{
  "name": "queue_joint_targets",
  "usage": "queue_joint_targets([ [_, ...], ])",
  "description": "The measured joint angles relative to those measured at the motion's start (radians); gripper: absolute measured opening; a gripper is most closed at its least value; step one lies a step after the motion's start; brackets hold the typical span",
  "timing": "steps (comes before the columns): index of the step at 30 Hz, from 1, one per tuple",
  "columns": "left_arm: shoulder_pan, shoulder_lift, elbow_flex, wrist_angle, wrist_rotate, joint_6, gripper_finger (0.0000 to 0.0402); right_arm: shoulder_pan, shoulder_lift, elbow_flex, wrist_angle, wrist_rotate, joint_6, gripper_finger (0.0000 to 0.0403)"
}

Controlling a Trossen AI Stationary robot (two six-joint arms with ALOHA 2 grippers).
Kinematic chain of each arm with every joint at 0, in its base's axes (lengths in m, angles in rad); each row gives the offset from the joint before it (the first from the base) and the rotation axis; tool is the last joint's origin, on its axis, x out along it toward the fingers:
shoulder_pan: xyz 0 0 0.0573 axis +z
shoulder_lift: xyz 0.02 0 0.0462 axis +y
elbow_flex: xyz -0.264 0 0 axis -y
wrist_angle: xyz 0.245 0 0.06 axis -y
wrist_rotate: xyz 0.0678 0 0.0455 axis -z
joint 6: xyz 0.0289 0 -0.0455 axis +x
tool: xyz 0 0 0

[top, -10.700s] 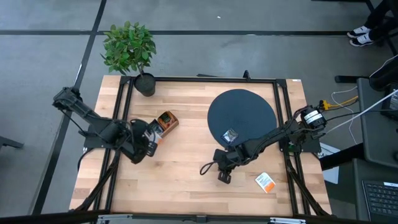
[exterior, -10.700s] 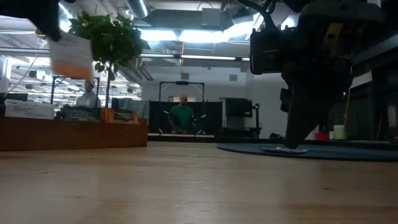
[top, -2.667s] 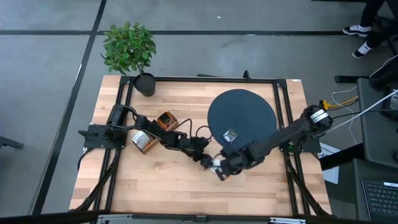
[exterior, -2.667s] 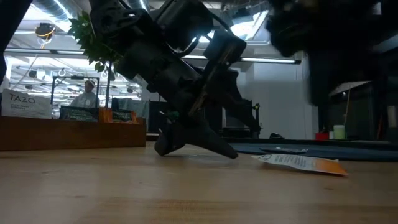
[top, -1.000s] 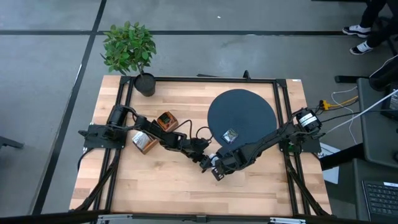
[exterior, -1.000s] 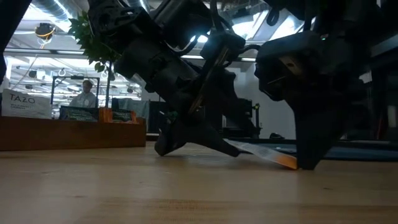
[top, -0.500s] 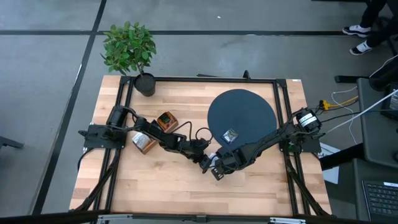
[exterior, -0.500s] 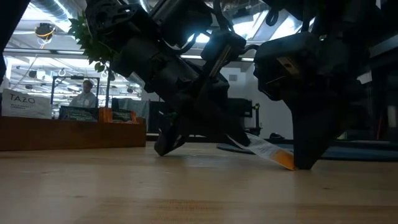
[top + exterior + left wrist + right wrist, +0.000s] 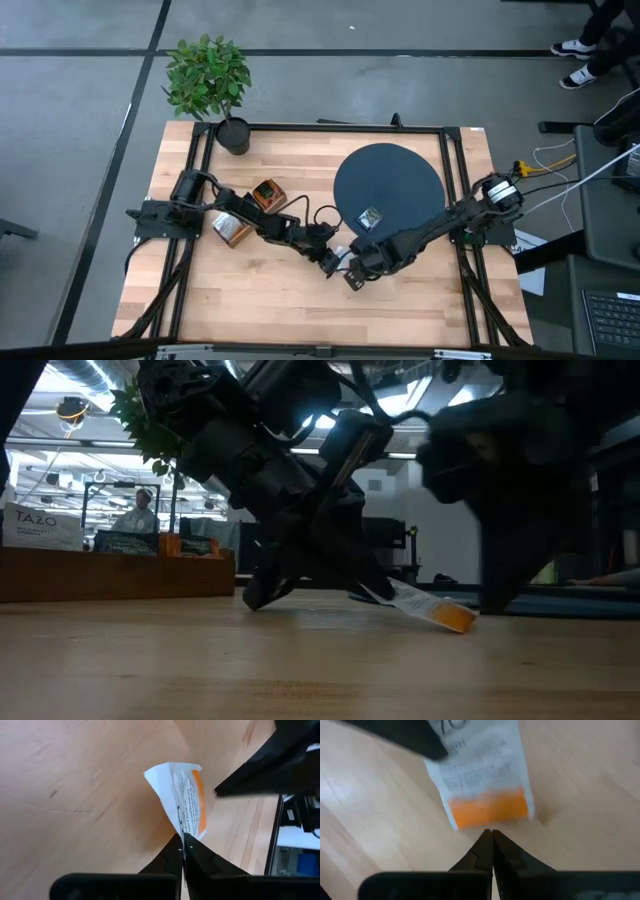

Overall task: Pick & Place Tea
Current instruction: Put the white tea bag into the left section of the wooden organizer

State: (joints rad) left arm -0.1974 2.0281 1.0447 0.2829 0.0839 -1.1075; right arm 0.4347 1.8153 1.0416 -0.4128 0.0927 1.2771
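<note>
Potted plant at the table's far left corner; left gripper near centre, pinched on a white, orange-banded tea sachet tilted just above the wood; right gripper closed, empty, beside it; dark disc with another sachet.

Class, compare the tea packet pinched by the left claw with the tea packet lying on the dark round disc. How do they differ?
The pinched packet is white with an orange band; the disc packet looks darker. The pinched packet hangs tilted from the shut left claw above the table; the disc packet lies flat and untouched on the disc. Both are small, flat sachets.
</note>
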Motion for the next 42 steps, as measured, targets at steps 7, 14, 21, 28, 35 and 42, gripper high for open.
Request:
queue_joint_targets([
  [7,-0.006,-0.028,-0.005,-0.058,0.041,0.029,0.0002,0.069,-0.031,0.0,-0.143,-0.072,-0.051,0.0007],
  [14,-0.04,-0.119,-0.004,-0.258,0.03,0.037,0.0002,0.122,-0.035,0.0,-0.241,-0.086,-0.093,0.0007],
  [21,-0.101,-0.25,-0.003,-0.437,-0.039,0.02,0.0002,0.114,-0.035,-0.001,-0.242,-0.037,-0.234,0.0008],
  [28,-0.158,-0.428,-0.002,-0.707,-0.185,-0.089,0.0002,0.08,-0.035,-0.001,-0.224,-0.007,-0.402,0.0007],
  [35,-0.208,-0.604,-0.002,-1.02,-0.261,-0.219,0.0002,0.041,-0.035,-0.002,-0.16,-0.005,-0.527,0.0007],
  [42,-0.256,-0.746,-0.002,-1.307,-0.269,-0.287,0.0002,0.011,-0.035,-0.002,-0.128,-0.005,-0.551,0.0007],
])
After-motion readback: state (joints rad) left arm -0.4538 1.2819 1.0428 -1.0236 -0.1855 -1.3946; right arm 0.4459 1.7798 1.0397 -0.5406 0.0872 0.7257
